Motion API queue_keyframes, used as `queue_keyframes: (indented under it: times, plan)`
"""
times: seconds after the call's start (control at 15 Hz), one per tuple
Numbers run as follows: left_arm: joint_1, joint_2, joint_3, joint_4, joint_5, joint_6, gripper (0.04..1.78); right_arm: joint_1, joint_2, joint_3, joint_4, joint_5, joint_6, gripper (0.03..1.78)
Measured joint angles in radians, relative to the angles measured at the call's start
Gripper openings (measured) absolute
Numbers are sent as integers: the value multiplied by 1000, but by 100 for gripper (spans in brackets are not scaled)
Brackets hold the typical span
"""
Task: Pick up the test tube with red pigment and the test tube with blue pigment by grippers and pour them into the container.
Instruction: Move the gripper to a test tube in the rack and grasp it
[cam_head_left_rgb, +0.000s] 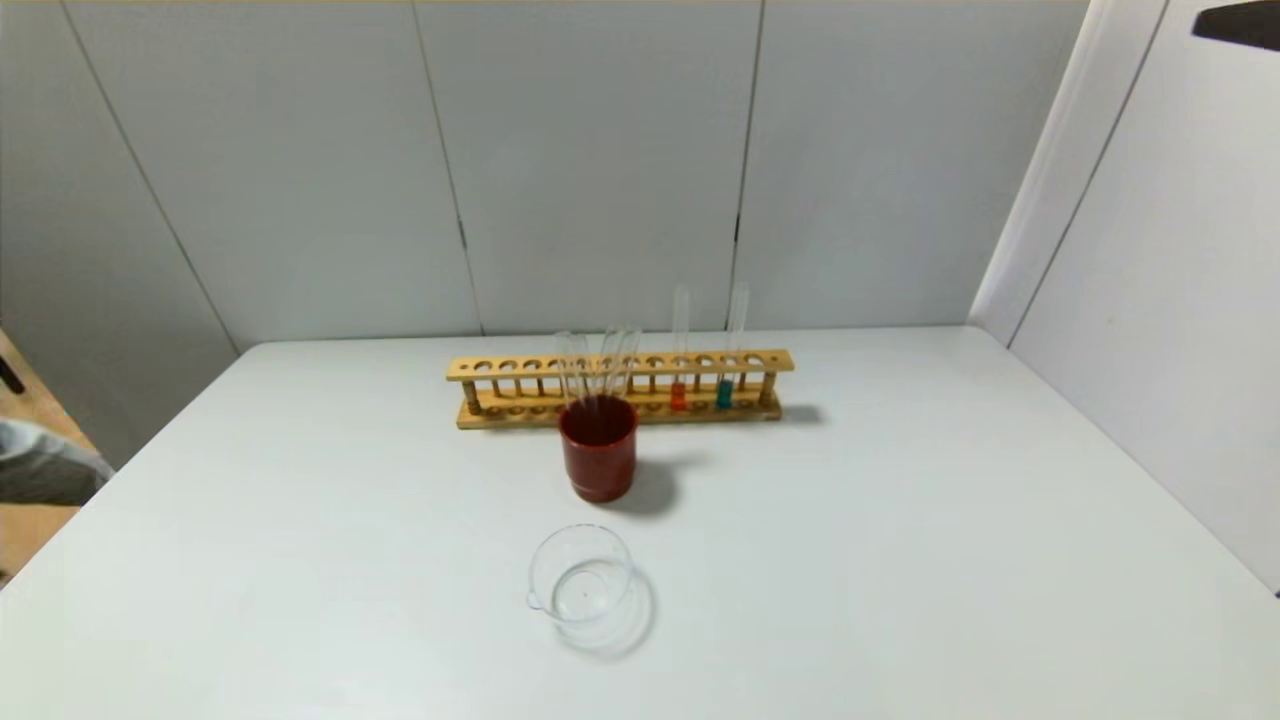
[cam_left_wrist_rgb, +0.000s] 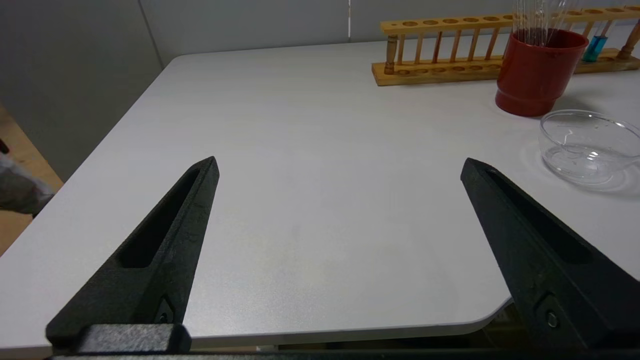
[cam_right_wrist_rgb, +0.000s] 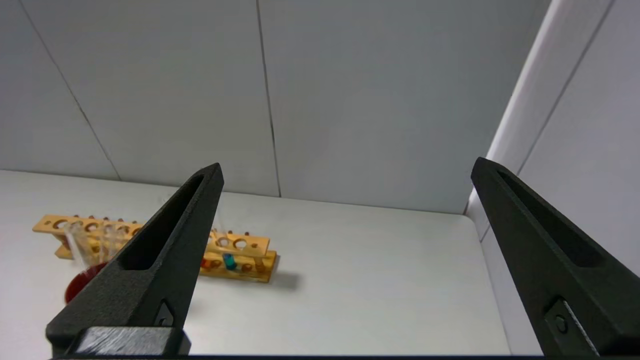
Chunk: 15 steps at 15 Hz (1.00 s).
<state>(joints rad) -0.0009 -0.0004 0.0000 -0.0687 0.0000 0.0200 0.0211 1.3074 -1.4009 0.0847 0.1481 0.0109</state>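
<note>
Head view shows the test tube with red pigment (cam_head_left_rgb: 679, 378) and the test tube with blue pigment (cam_head_left_rgb: 727, 375) standing upright, side by side, in the wooden rack (cam_head_left_rgb: 520, 369) right of centre, behind the red cup (cam_head_left_rgb: 598, 450), with the container (cam_head_left_rgb: 581, 583) lower centre on the desk (cam_head_left_rgb: 950, 560). Only the right claw's tip appears there. Each wrist view shows its own: left claw (cam_left_wrist_rgb: 340, 167) and right claw (cam_right_wrist_rgb: 347, 167) both spread wide and empty, and the right one, seeing the rack at lower left, is probably nearer the tubes.
</note>
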Motion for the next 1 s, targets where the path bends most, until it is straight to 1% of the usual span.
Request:
queue_keyframes:
  times: [0.2, 0.4, 0.53, 0.8, 1.0]
  plan:
    - [0, 0, 0, 0, 0, 0, 171, 32, 137, -30, -65, 0, 8, 174]
    - [0, 0, 0, 0, 0, 0, 171, 102, 268, -71, -82, -1, 37, 174]
    - [0, 0, 0, 0, 0, 0, 171, 145, 349, -89, -97, -3, 45, 174]
    - [-1, 0, 0, 0, 0, 0, 171, 202, 481, -77, -214, -4, 49, 174]
    - [0, 0, 0, 0, 0, 0, 171, 233, 551, -59, -239, -6, 45, 174]
